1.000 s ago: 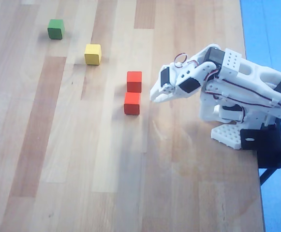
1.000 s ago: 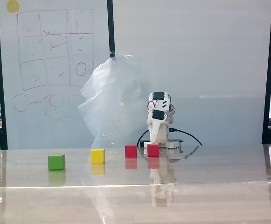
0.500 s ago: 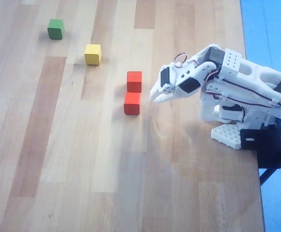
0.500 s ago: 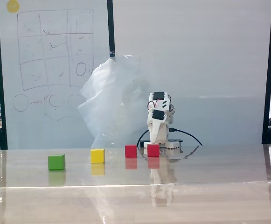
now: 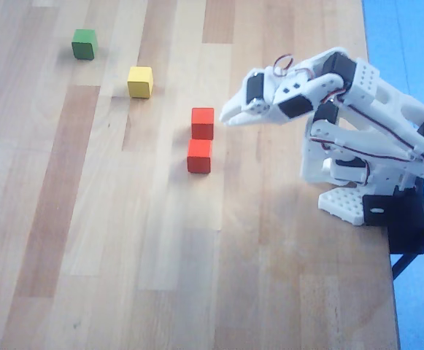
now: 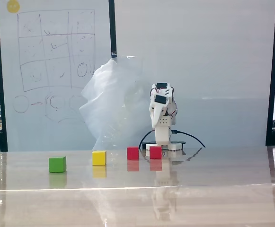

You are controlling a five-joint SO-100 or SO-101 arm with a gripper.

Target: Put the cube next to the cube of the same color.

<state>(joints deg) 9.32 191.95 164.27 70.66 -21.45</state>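
Observation:
Two red cubes stand side by side on the wooden table, with a gap of almost a cube's width between them: one cube (image 5: 203, 123) (image 6: 133, 152) and the cube of the same color (image 5: 199, 156) (image 6: 155, 152). My gripper (image 5: 226, 117) (image 6: 154, 125) hangs in the air just right of the upper red cube in the overhead view, well above the table in the fixed view. Its fingers are shut to a point with nothing held between them. It touches neither cube.
A yellow cube (image 5: 140, 82) (image 6: 99, 158) and a green cube (image 5: 84, 44) (image 6: 57, 164) stand further along the same diagonal line. The arm's white base (image 5: 347, 200) sits near the table's right edge, by a black clamp (image 5: 401, 219).
The gripper has lifted off the table and swung away from the lower red cube toward the upper one in the overhead view. All cubes stay where they were.

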